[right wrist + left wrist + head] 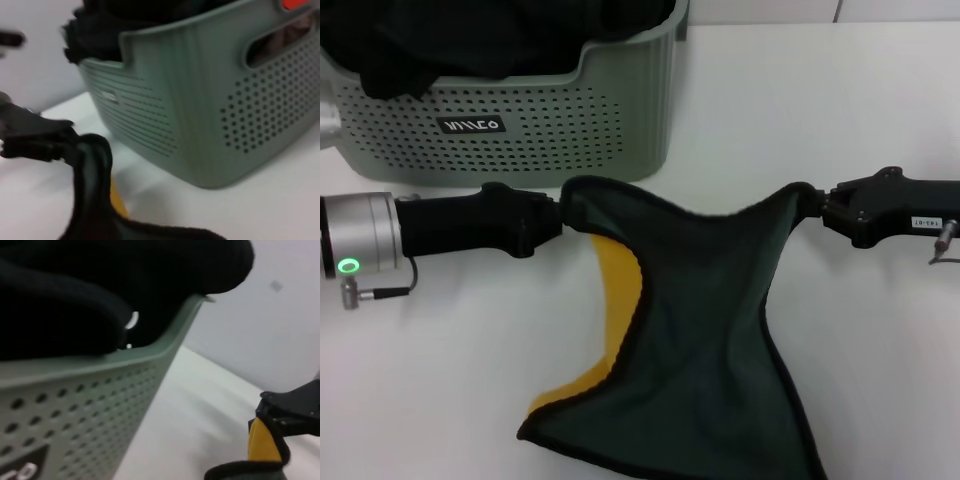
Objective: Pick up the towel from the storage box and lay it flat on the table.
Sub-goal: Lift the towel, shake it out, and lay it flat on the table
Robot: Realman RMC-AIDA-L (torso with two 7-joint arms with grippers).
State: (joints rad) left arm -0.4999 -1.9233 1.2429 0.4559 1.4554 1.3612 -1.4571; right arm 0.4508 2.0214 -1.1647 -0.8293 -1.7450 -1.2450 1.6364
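The towel (700, 330) is dark teal-green with black edging and a yellow-orange underside showing in a fold; it hangs stretched between my two grippers just in front of the storage box (520, 120), its lower part resting on the white table (440, 400). My left gripper (558, 215) is shut on the towel's left corner. My right gripper (812, 203) is shut on the right corner. In the left wrist view the towel's edge (265, 450) shows beside the storage box (90, 415). The right wrist view shows the towel (92, 190) and the storage box (210, 110).
A plain black cloth (470, 35) fills the storage box and spills over its rim. The box bears a small black label (470, 125) on its front wall. The table's far edge runs behind the box at the right.
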